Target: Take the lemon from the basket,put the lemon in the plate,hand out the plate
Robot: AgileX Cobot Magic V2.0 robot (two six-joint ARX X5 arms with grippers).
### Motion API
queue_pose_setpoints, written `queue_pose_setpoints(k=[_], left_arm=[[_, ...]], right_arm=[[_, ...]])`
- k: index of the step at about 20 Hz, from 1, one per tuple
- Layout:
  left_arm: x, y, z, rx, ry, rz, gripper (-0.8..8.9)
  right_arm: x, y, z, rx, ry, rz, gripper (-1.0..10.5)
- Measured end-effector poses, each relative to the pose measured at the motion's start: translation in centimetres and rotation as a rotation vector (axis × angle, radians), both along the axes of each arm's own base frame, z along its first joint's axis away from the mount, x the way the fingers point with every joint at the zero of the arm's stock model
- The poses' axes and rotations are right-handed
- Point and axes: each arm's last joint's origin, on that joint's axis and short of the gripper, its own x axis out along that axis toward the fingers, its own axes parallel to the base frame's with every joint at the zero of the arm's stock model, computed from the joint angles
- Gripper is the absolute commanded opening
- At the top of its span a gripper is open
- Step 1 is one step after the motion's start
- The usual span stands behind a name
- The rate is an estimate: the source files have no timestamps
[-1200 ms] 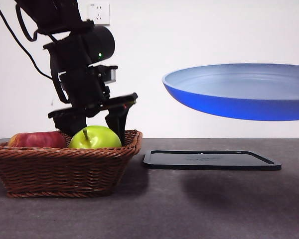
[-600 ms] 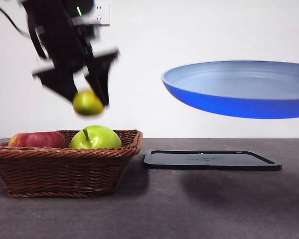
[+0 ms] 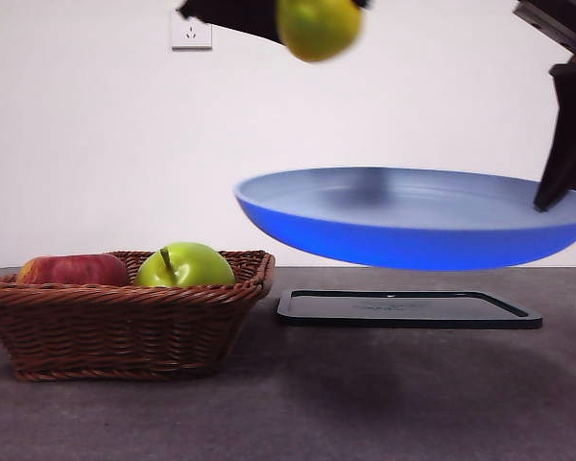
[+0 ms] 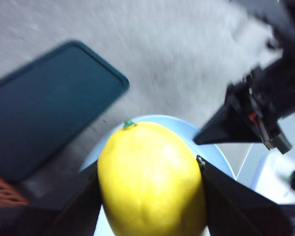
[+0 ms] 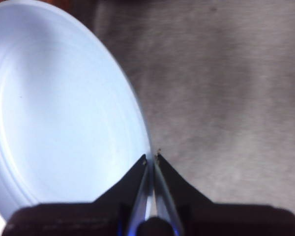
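Over on the left stands the basket [image 3: 125, 322], brown woven wicker with flared sides and a braided rim, resting on the dark grey bench [image 3: 365, 403]. Inside it lie a red apple [image 3: 72, 270] toward the far left and a round bright-green apple [image 3: 184, 265] with a stem beside it.

Above and a bit further right, at the very top of the front view, the left hand [image 4: 150, 196] is clenched on the lemon [image 3: 319, 26], a smooth yellow oval with a small green tip, one black jaw pressed on each side. It hangs high above the left part of the plate [image 3: 413, 216], well apart from it.

The plate is wide, shallow and round, light blue and matte, held in the air and slightly tilted, with nothing in it. Beneath it a flat black rectangular tray [image 3: 408, 308] with a raised edge lies on the bench, bare.

At the far right, the right hand [image 5: 151, 160] grips the plate's rim, its jaws pinched thinly over the edge.
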Motion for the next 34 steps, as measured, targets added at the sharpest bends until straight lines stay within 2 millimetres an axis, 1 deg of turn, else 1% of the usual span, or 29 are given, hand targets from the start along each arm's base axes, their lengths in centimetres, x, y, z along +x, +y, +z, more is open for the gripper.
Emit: queue_pose_setpoints(k=[3,6,8,11,14,15,20,21,22,23,29,30,32,34], left_arm=[[-1.2,-3.2,-2.3,0.095,-0.002,-0.044,1.65],[-1.4,-5.7,-5.4,0.181,0.041,-0.083,1.65],[-1.7,-6.9,-7.1,0.231,0.064,-0.102,1.65],[-1.8,-7.5,-8.2,0.265,0.083,-0.114,1.72],[-1.8,-7.5,-8.2,0.268,0.080,-0.114,2.80],[-1.8,-7.5,-8.2,0.269,0.080,-0.115,2.99],[-1.9,-7.5,-8.2,0.264,0.086,-0.122,3.02],[-1.9,-7.5,-8.2,0.263,0.087,-0.123,3.20],[-1.8,-7.5,-8.2,0.263,0.087,-0.122,3.72],[-1.8,-7.5,-8.2,0.263,0.088,-0.121,3.95],[-2.0,-7.0,-8.1,0.288,0.109,-0.122,3.91],[-2.1,-6.8,-7.9,0.290,0.110,-0.121,3.89],[-2.6,-5.9,-6.2,0.267,0.090,-0.116,3.89],[-3.4,-4.4,-3.5,0.204,0.044,-0.108,3.89]], right_arm=[[-0.1,0.4,0.0,0.003,0.003,0.016,0.0],[-0.2,0.4,0.0,0.004,0.004,0.015,0.0],[-0.2,0.4,0.0,0.005,0.004,0.015,0.0],[-0.2,0.4,0.0,0.004,0.004,0.015,0.0],[-0.2,0.4,0.0,0.003,0.004,0.014,0.0],[-0.2,0.4,0.0,0.003,0.004,0.014,0.0],[-0.2,0.4,0.0,0.004,0.005,0.013,0.0],[-0.2,0.4,0.0,0.005,0.006,0.012,0.0],[-0.2,0.4,0.0,0.005,0.006,0.010,0.0],[-0.2,0.4,0.0,0.006,0.008,0.008,0.0],[-0.1,0.4,0.0,0.007,0.010,0.004,0.0],[-0.1,0.4,0.0,0.006,0.010,0.004,0.0],[-0.1,0.3,0.0,0.009,0.013,-0.009,0.0],[0.3,0.0,-0.2,0.012,0.021,-0.039,0.0]])
